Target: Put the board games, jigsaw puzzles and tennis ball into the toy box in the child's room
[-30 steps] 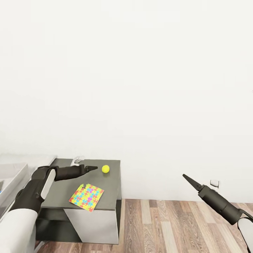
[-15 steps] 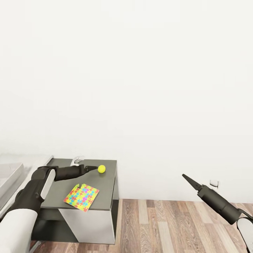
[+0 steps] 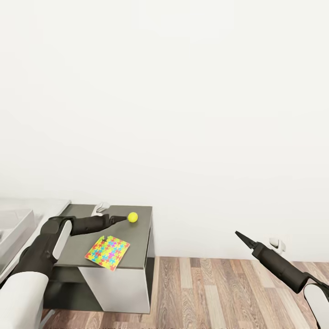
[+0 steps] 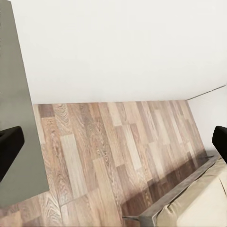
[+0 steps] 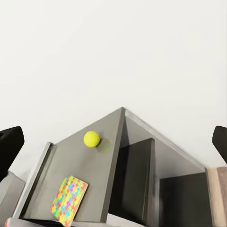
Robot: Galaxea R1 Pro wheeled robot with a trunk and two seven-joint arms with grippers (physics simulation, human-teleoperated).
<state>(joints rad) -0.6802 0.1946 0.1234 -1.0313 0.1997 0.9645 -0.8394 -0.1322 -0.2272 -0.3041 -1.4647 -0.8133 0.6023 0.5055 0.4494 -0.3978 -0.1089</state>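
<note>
— Left gripper [image 3: 122, 219]: what's it doing?
— It hangs over the dark grey end of the table [image 3: 137, 237], tip just beside the tennis ball [image 3: 133, 217]. In its wrist view the fingers [image 4: 9, 146] stand wide apart, holding nothing.
— And the right gripper [image 3: 239, 235]?
— It sits out over the wood floor [image 3: 205, 292], well away from the table, spread open and empty too.
— Where's the puzzle?
— One jigsaw puzzle [image 3: 107, 252] lies flat near the table's front edge, apart from the ball.
</note>
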